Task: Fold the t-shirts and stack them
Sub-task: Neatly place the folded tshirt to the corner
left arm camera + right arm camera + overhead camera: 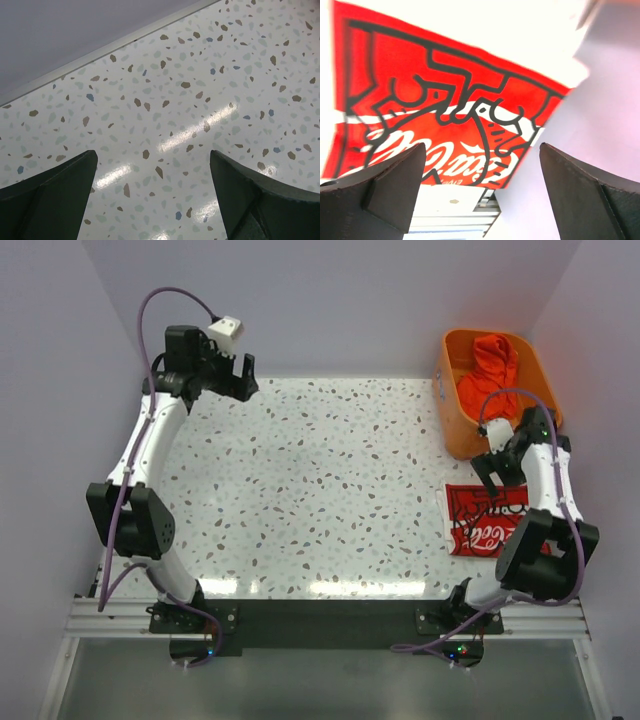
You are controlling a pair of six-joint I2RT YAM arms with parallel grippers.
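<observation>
A folded t-shirt (482, 522), a red-and-white rectangle with white Coca-Cola script, lies flat at the right near side of the table. It fills the right wrist view (445, 110). My right gripper (497, 478) hangs open and empty just above its far edge. My left gripper (244, 373) is open and empty at the far left of the table, over bare speckled tabletop (165, 115). An orange-red garment (493, 375) lies crumpled in the orange tub.
The orange plastic tub (448, 405) stands at the far right corner, just beyond the folded shirt. The lilac walls close in on the left, back and right. The table's near edge and the metal rail (320, 618) lie by the arm bases.
</observation>
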